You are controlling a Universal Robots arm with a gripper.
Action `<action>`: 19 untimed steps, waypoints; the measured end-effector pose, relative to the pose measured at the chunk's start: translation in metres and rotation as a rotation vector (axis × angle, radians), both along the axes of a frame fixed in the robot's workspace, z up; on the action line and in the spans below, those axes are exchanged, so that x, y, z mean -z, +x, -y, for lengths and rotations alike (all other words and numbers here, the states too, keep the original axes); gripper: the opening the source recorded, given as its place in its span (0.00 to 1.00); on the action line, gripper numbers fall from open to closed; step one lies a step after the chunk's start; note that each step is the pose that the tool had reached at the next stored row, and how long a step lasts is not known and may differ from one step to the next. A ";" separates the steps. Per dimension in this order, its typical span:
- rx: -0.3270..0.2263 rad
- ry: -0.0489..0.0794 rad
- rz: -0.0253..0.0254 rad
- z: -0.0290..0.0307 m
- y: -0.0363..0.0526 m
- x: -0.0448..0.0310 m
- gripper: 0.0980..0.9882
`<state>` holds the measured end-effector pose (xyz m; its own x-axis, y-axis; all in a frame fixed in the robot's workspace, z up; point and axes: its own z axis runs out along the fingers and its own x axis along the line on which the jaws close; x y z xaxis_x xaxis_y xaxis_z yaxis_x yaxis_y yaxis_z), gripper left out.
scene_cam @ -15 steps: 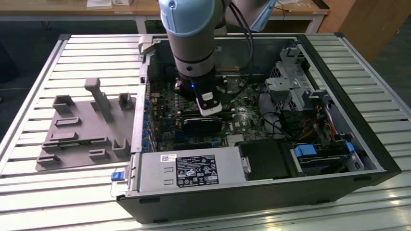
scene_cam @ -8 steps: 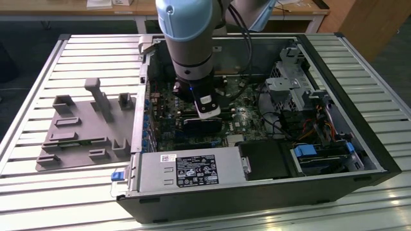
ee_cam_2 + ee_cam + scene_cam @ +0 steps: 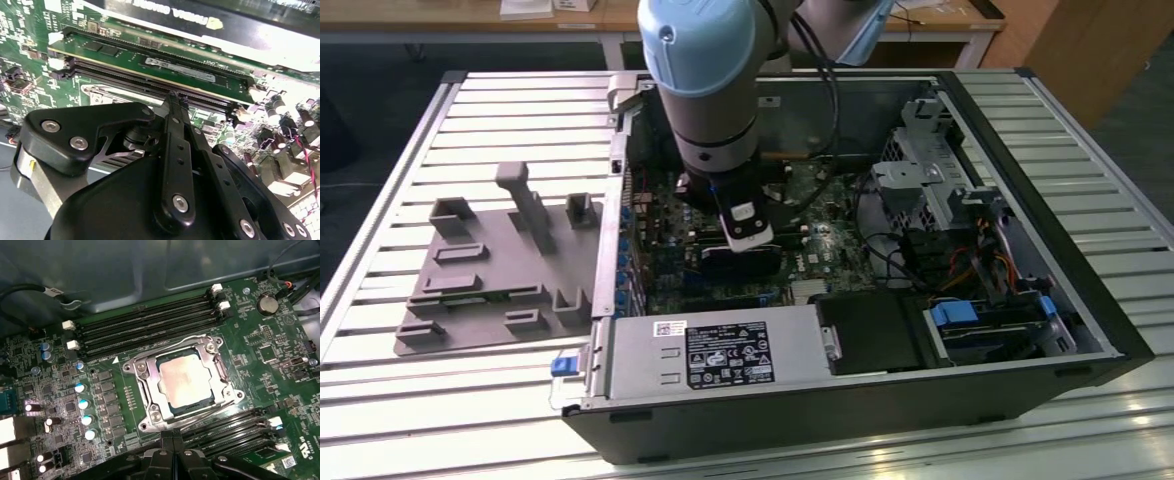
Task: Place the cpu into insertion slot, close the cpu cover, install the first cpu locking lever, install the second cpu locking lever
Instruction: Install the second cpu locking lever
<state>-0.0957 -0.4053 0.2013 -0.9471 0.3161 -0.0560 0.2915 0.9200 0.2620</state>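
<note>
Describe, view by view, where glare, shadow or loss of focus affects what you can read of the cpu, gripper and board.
First wrist view: soft glare washes the cpu top; the board around it is evenly lit and sharp. Second wrist view: the gripper linkage looms dark in front, and bright glare blows out the black card's edge. Exterior view: the arm shades the green motherboard beneath it.

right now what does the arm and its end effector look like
The arm is a thick round tube, pale blue at the joint cap and grey below, with a black cable alongside. A white and black block sits at the wrist. The end effector is matte black with linked bars, silver screws and slim fingers.
</note>
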 end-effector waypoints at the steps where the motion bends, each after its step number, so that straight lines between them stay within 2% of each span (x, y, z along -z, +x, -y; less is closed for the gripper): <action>1: 0.000 0.001 0.0000 0.0000 -0.0011 0.0004 0.00; 3: -0.002 0.004 -0.0001 0.0000 -0.0030 0.0011 0.00; 8: -0.009 0.023 0.0001 0.0000 -0.0062 0.0036 0.00; 12: -0.014 0.028 -0.0001 0.0000 -0.0091 0.0052 0.00; 15: -0.017 0.038 0.0001 0.0000 -0.0096 0.0061 0.00; 19: -0.017 0.040 0.0000 -0.0001 -0.0096 0.0069 0.00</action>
<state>-0.1052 -0.4052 0.1944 -0.9522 0.3022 -0.0436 0.2762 0.9134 0.2990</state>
